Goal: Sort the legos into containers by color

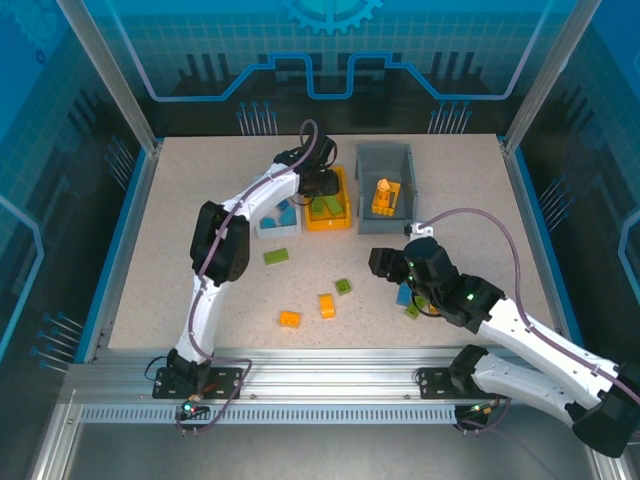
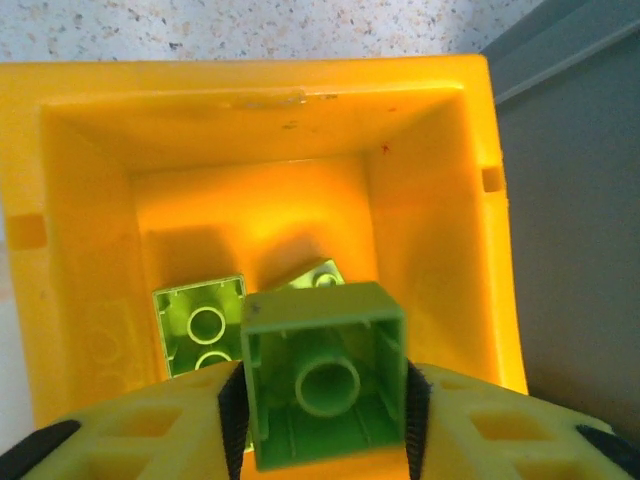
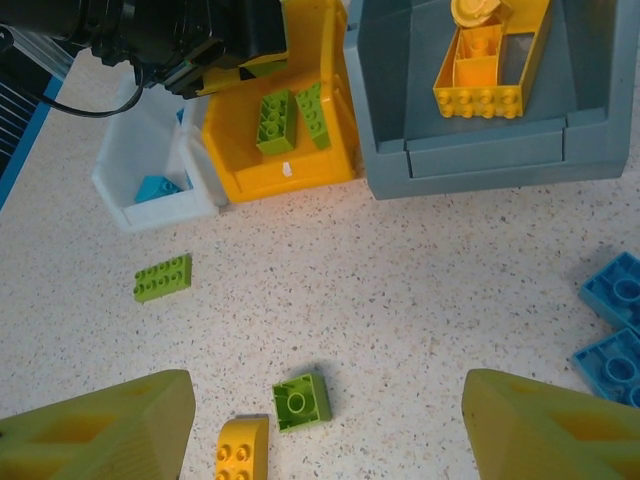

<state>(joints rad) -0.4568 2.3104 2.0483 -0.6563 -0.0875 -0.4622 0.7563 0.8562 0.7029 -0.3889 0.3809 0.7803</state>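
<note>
The left gripper (image 2: pixel 323 405) is cut off by the bottom edge of the left wrist view, and it is unclear whether its pads press the green brick (image 2: pixel 325 340) between them. That brick hides most of a second green brick (image 2: pixel 318 275) lying in the yellow bin (image 2: pixel 430 200). From above, the right arm (image 1: pixel 520 325) covers part of the blue bricks (image 1: pixel 404 294). In the right wrist view the blue bricks (image 3: pixel 615 290) run off the right edge, an orange brick (image 3: pixel 242 452) off the bottom, and the grey bin (image 3: pixel 480 160) off the top.
</note>
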